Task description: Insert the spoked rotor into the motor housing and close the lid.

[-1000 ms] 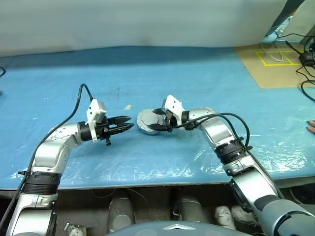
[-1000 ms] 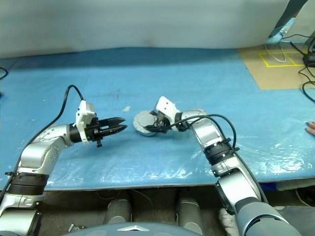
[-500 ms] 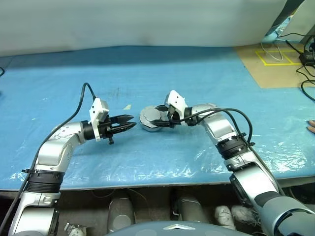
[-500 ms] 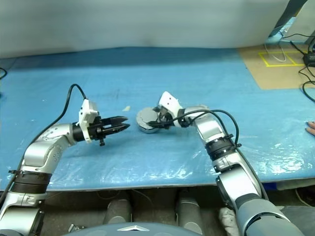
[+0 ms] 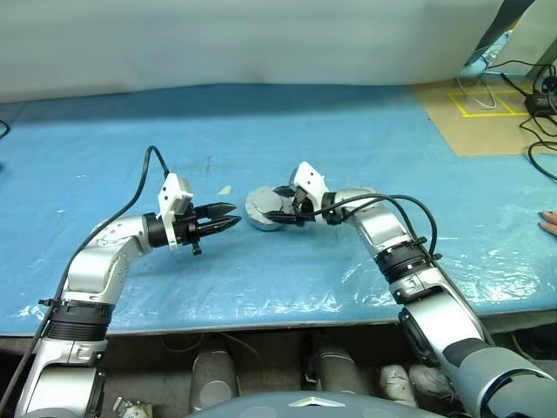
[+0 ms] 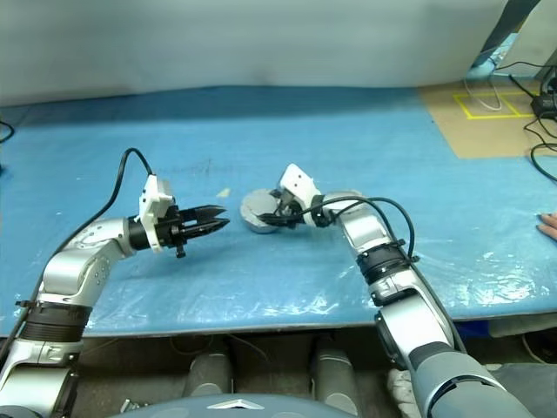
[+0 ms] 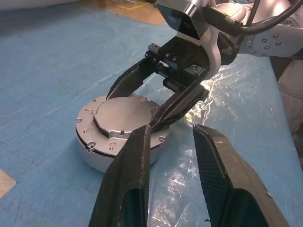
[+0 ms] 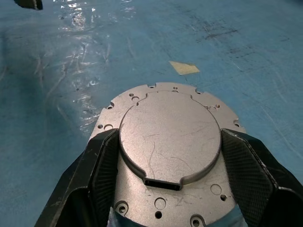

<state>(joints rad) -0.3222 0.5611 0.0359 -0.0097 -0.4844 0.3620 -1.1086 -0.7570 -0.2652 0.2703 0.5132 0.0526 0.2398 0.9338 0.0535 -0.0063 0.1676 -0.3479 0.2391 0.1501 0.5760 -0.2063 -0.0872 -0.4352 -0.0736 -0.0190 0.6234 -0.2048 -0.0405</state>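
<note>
The motor housing (image 5: 264,212) sits on the blue sheet at the table's middle, a grey round body with a holed flange (image 8: 208,189). The lid (image 8: 170,137), a smooth grey raised disc, lies flat and closed on top of it. The spoked rotor is hidden. My right gripper (image 5: 274,215) reaches in from the right, its two fingers (image 8: 102,165) lying against opposite sides of the lid. A short way left of the housing my left gripper (image 5: 233,216) hovers, pointing at it, open with nothing between its fingers (image 7: 137,156).
A small yellow scrap of tape (image 5: 225,189) lies just behind the left gripper. Brown cardboard (image 5: 487,113) with yellow tape marks and black cables (image 5: 540,96) covers the back right corner. A person's fingers (image 5: 549,223) rest at the right edge.
The whole view has shifted a little. The right gripper stays around the lid, and the left gripper has moved slightly right and the housing slightly back.
</note>
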